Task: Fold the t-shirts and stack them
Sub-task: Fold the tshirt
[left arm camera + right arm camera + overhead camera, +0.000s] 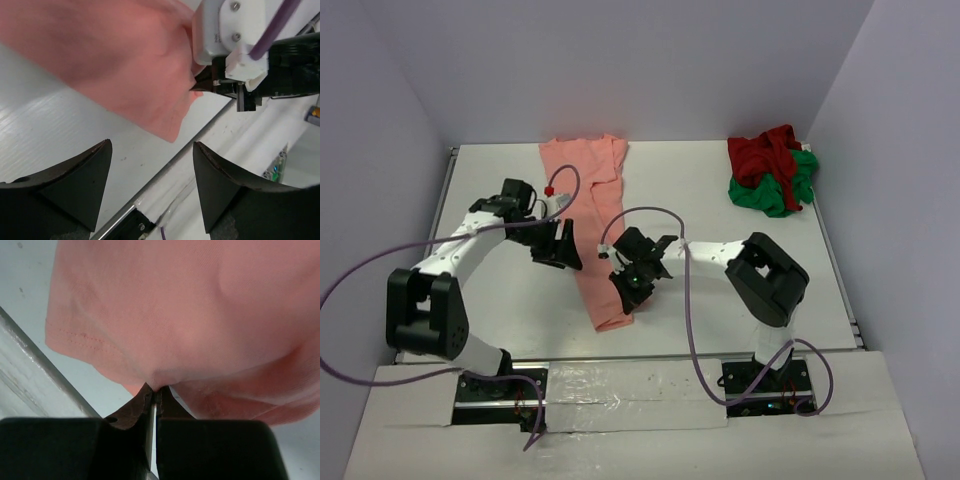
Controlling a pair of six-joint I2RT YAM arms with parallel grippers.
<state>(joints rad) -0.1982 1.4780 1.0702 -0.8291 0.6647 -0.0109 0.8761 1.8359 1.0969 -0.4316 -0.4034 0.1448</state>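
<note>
right end effector (152,399): clamped on a thin fold of the salmon-pink t-shirt (592,190), at its 6 o'clock hem | left end effector (150,160): jaws apart, empty, at the 9 o'clock edge | risk: shallow pinch may slip; a one-sided lift would bunch the cloth | red and green t-shirts (772,175): heaped at 2 o'clock

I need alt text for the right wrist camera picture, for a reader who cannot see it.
The right gripper, its two dark fingers shut, pinches the edge of a soft salmon-pink cloth t-shirt that fills most of the view. Pale white table shows at the upper left, bordered by a grey strip running diagonally.
</note>
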